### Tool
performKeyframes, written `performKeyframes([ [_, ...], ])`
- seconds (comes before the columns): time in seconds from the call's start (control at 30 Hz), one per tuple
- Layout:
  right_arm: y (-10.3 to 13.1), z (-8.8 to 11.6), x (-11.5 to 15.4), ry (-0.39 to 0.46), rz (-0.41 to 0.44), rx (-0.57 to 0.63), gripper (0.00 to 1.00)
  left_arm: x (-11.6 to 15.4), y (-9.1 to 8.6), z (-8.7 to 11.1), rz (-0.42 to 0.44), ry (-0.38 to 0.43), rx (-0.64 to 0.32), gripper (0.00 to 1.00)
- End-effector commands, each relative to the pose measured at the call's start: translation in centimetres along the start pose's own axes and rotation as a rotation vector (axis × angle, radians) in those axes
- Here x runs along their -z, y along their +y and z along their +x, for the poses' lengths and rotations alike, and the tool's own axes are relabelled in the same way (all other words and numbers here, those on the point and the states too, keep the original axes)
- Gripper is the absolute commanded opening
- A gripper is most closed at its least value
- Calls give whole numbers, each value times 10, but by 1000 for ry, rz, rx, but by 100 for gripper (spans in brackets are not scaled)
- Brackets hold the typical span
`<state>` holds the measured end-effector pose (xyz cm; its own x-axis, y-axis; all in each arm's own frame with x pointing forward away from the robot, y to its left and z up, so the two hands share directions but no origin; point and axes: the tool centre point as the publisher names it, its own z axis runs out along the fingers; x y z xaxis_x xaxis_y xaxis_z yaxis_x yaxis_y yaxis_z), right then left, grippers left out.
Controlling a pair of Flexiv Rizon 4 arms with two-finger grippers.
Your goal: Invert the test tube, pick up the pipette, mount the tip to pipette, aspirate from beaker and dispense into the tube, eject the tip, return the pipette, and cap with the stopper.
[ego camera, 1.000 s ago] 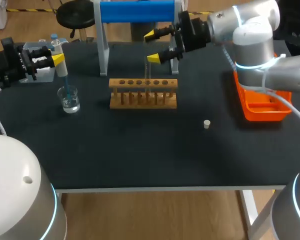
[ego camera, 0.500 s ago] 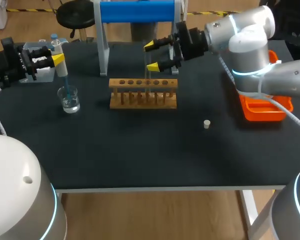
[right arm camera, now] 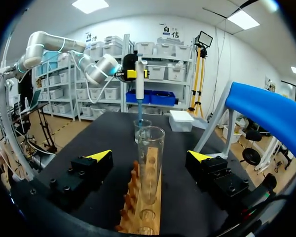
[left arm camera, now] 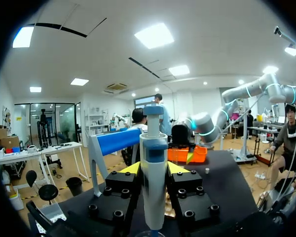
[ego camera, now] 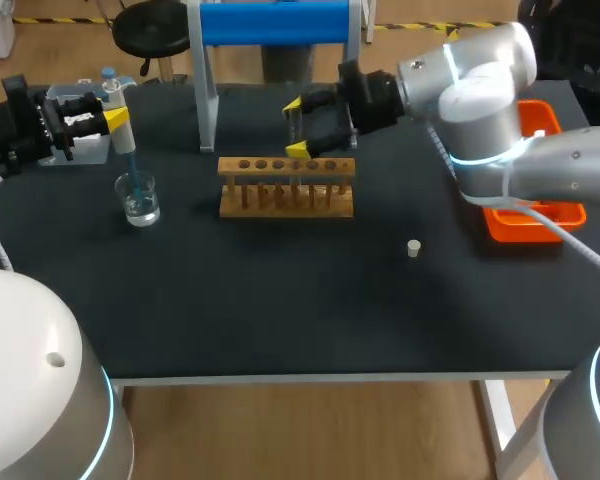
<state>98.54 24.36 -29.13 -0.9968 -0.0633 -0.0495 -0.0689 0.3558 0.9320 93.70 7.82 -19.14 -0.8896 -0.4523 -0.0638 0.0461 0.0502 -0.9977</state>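
Clamping the pipette (left arm camera: pixel 154 173), the left tool (ego camera: pixel 117 104) holds its tip in the beaker (ego camera: pixel 138 197) below, while the right tool (ego camera: pixel 296 127), released, straddles the test tube (right arm camera: pixel 150 148) untouched.

The test tube (right arm camera: pixel 150 153) stands in the rack (ego camera: pixel 285 200), the pipette (left arm camera: pixel 154 173) over the beaker (ego camera: pixel 140 205), blue tip (ego camera: pixel 133 170) dipped, stopper (ego camera: pixel 413 248) apart.

My left jaws grip the pipette (left arm camera: pixel 154 148) upright from both sides, their yellow tips against its white barrel. Far across the dark worktop (left arm camera: pixel 227 177) I see an orange tray (left arm camera: pixel 190 155), my right arm (left arm camera: pixel 207 130) by it, and a small white stopper (left arm camera: pixel 206 171) nearby.
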Motion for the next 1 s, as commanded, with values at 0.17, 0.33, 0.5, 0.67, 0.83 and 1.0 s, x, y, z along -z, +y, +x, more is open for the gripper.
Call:
performKeyframes([
  [0.17, -1, -5, -13, -10, 47, 16, 100, 0, 0, -1, 0, 3, 1, 0],
  [0.33, 1, -5, -17, -29, 73, 33, 100, 0, 0, -1, 0, 3, 1, 0],
  [0.5, 2, -4, -19, -60, 97, 50, 100, 0, 0, -1, 0, 3, 1, 0],
  [0.67, 2, -4, -20, -75, 103, 53, 100, 0, 0, -1, 0, 3, 1, 0],
  [0.83, 1, -4, -20, -97, 113, 53, 100, 0, 0, -1, 0, 3, 1, 0],
  [1.0, -1, -4, -19, -106, 114, 47, 100, 0, 0, -1, 0, 3, 1, 0],
])
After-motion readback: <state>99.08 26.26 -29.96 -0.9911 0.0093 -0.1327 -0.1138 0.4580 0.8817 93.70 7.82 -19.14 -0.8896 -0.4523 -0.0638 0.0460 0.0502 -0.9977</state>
